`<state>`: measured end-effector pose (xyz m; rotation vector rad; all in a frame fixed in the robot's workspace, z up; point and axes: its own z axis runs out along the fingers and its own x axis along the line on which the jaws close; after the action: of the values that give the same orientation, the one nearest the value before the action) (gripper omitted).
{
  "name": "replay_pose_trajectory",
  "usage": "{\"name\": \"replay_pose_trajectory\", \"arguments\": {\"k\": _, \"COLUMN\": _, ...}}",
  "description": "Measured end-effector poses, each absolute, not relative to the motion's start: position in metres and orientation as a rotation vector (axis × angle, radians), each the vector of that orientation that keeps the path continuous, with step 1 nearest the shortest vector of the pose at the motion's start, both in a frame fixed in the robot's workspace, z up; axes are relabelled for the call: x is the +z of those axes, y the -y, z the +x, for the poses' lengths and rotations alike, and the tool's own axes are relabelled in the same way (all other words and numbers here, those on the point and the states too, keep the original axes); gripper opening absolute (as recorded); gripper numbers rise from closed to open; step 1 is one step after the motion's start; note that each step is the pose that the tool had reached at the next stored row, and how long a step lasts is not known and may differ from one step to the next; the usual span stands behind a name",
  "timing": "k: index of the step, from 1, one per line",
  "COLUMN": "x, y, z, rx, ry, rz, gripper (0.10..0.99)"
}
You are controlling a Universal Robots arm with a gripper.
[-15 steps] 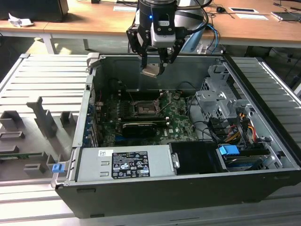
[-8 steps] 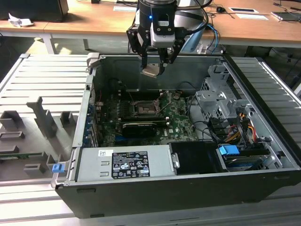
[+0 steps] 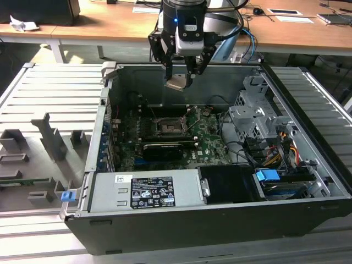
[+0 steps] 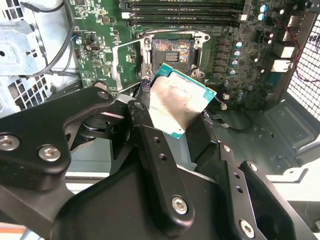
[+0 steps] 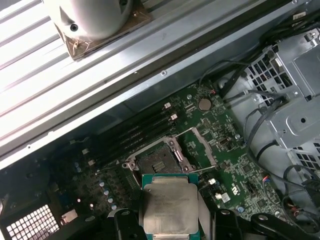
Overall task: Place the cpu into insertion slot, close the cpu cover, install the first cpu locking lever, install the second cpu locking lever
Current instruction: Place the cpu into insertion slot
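Observation:
My gripper (image 3: 179, 77) hangs above the open computer case, shut on the cpu (image 3: 179, 83), a small square chip tilted between the fingers. In both wrist views the cpu (image 4: 177, 102) (image 5: 169, 207) shows its silvery face with a green rim, held at two opposite edges. Below it on the green board lies the insertion slot (image 3: 168, 126) (image 4: 172, 50) (image 5: 157, 162), a dark square socket with a metal rim, uncovered. The cpu cover (image 5: 204, 146), a thin metal frame, stands swung open beside the slot. The cpu is well above the slot and not touching it.
A long black card (image 3: 162, 148) lies across the board in front of the slot. A grey power supply (image 3: 146, 190) fills the case's front, a metal drive cage (image 3: 256, 118) with cables stands at the exterior view's right. Empty memory slots run beside the slot.

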<state>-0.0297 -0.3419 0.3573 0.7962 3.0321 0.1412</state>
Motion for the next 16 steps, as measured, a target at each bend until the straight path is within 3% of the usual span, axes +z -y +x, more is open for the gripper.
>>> {"name": "replay_pose_trajectory", "arguments": {"k": 16, "x": 0.3561, "y": 0.3418, "z": -0.0297, "rx": 0.140, "ry": -2.977, "rz": 0.965, "gripper": 0.529}}
